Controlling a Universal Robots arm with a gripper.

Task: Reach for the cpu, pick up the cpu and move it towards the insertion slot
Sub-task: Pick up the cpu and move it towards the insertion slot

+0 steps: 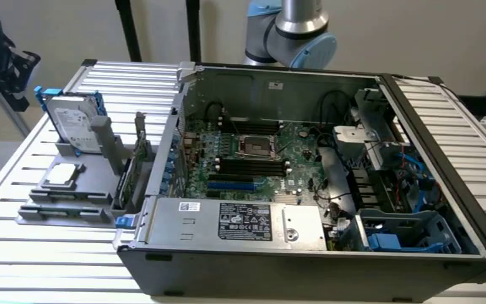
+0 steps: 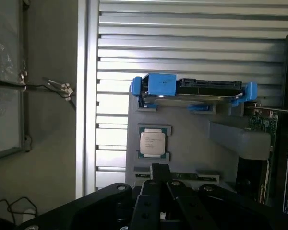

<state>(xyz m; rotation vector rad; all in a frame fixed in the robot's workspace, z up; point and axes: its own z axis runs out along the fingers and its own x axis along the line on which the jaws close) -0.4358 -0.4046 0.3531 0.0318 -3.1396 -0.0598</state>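
Note:
The cpu [image 1: 63, 175], a small flat silvery square chip with a pale rim, lies in a grey holder [image 1: 83, 190] on the slatted table, at the exterior view's left of the computer case. In the wrist view the cpu [image 2: 152, 142] sits well beyond my gripper [image 2: 159, 168], whose black fingers meet with nothing between them. The insertion slot [image 1: 258, 147] is a dark square socket with a shiny frame on the green board inside the open case. My arm [image 1: 298, 31] stands behind the case's back wall.
An upright silver hard drive [image 1: 74, 123] with blue rails [image 2: 162, 84] stands in the same holder just behind the cpu. The open case [image 1: 311, 253] holds black memory slots [image 1: 247, 166], cables and a blue drive cage [image 1: 404, 234]. The slatted metal table [image 1: 49, 266] surrounds everything.

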